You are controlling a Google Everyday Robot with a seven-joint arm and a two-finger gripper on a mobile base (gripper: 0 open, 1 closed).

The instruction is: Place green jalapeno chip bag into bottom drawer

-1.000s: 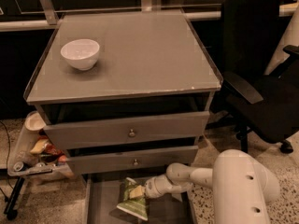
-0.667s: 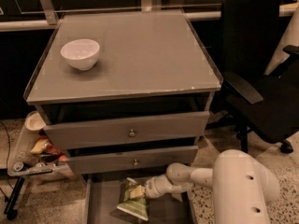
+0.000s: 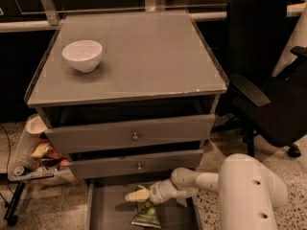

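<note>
Cabinet [image 3: 144,56] is filling the middle of my feed, grey and flat-topped, and I am placing everything else against it. To the cabinet's right a black office chair [image 3: 268,90] is standing on the speckled floor. The robot's white arm [image 3: 249,195] is reaching in from the lower right, below the cabinet's right front corner, and bending toward its base.

The two upper drawers [image 3: 168,131] are showing their front panels just proud of the cabinet face. Under them the bottom drawer [image 3: 108,210] is standing pulled out from the foot of the cabinet, its shallow grey floor facing up at me.

The green jalapeno chip bag [image 3: 146,215] is sitting inside that drawer, right of its middle. Its long axis is running roughly out from the cabinet front: the narrow end is pointing back at the cabinet and the wider end is pointing away from it, leaning a little to the left.

The gripper [image 3: 135,195] is hovering over the drawer close under the cabinet's lowest front panel, pointing left, right at the bag's narrow end. It is fully open, and it is not gripping the bag.

A white bowl [image 3: 82,55] is resting on the cabinet's top, toward the back left.
</note>
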